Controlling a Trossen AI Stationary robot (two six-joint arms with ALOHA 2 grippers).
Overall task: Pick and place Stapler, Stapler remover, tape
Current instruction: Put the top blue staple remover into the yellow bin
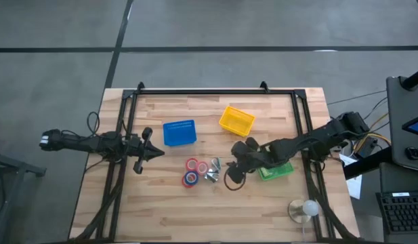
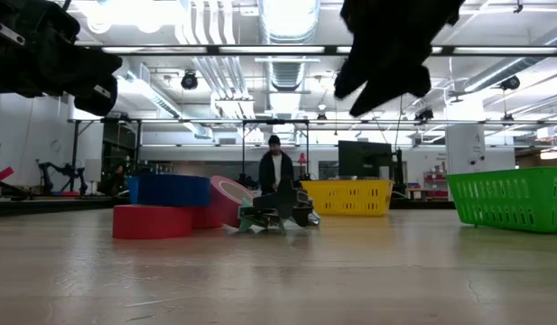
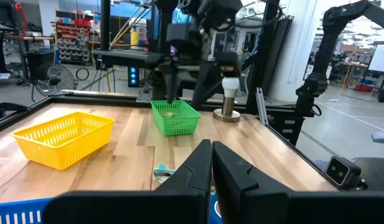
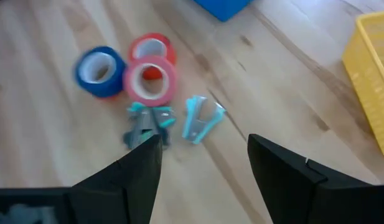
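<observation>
1. The high view looked straight down on the whole table (image 1: 161, 210), both arms in frame.
2. The low view sat at table-top height, facing level across the boards into the room; the tape rolls (image 2: 174, 206) stood close before it.
3. The left wrist view faced across the table toward the green basket (image 3: 174, 116) and yellow basket (image 3: 62, 138), which the low and high views also showed.
4. The right wrist view looked down from near on the tape rolls, shared with the high view.

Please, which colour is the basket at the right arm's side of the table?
Green: the green basket, seen best in the low view.
</observation>
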